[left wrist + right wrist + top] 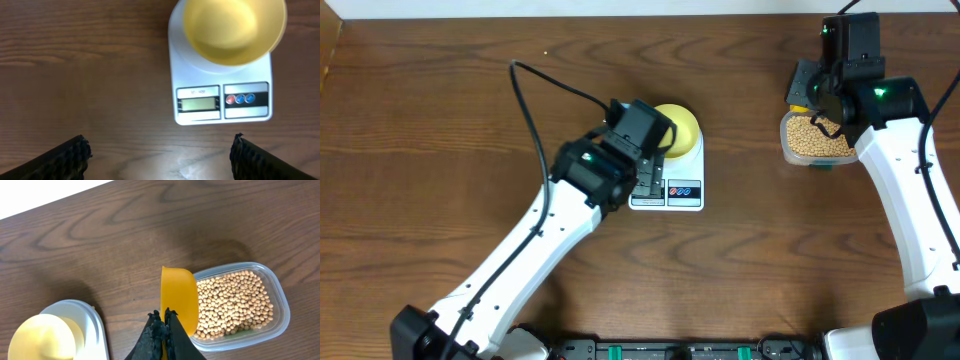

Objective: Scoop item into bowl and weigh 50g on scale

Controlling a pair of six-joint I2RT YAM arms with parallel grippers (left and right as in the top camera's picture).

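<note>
Tiny round beige-tan beans [232, 302] lie loose in a clear rounded-rectangular plastic tub [285, 311] near the far right corner of the desk [440, 100]. I judge them light, hard and apt to roll, so they want scooping, not pinching. The right gripper [162, 317] is clenched on the handle of a bright yellow plastic scoop [177, 297], its cup at the tub's end nearer mid-desk. The small pale yellow plastic bowl [232, 30] sits empty on the flat white digital scale [222, 102] mid-desk; the left gripper [160, 145] hangs released, holding nothing, just beside it.
</note>
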